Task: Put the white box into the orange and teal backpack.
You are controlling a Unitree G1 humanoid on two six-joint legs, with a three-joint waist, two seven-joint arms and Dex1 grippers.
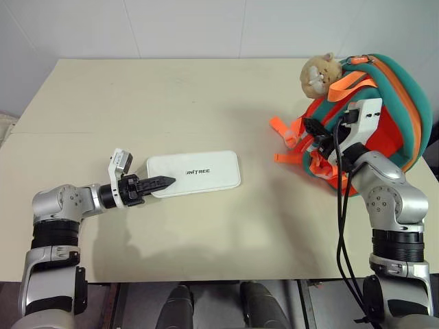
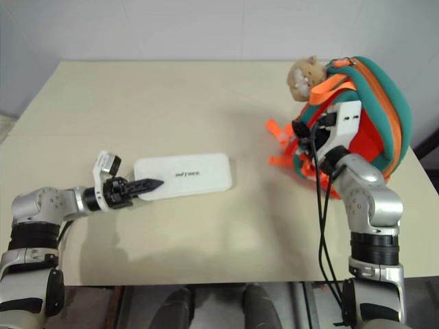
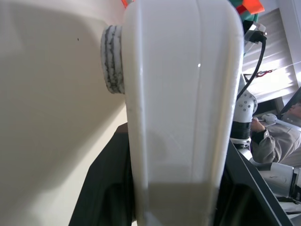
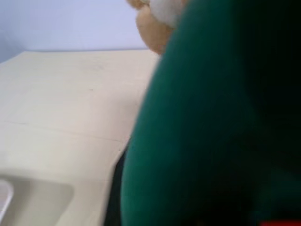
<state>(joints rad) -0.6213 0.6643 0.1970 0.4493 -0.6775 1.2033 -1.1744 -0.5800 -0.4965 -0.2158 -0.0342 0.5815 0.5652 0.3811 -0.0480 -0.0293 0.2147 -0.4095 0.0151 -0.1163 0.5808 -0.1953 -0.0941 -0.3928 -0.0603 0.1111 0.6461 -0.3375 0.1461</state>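
Left gripper point(image 1: 163, 182) clamps white box point(image 1: 199, 172) at its 9 o'clock end; right gripper point(image 1: 317, 127), closed on orange and teal backpack point(image 1: 391, 103) at its 9 o'clock side, should hold the opening wide before insertion.

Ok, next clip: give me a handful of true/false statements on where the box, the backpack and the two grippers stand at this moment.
1. The white box is held level just above the table, outside the orange and teal backpack. True.
2. The left gripper is at the backpack. False: its fingers are closed on the near end of the box.
3. The right gripper is at the backpack's front. True.
4. The backpack lies on the robot's left side. False: it sits on the right.
5. A plush animal charm sits at the backpack's top. True.
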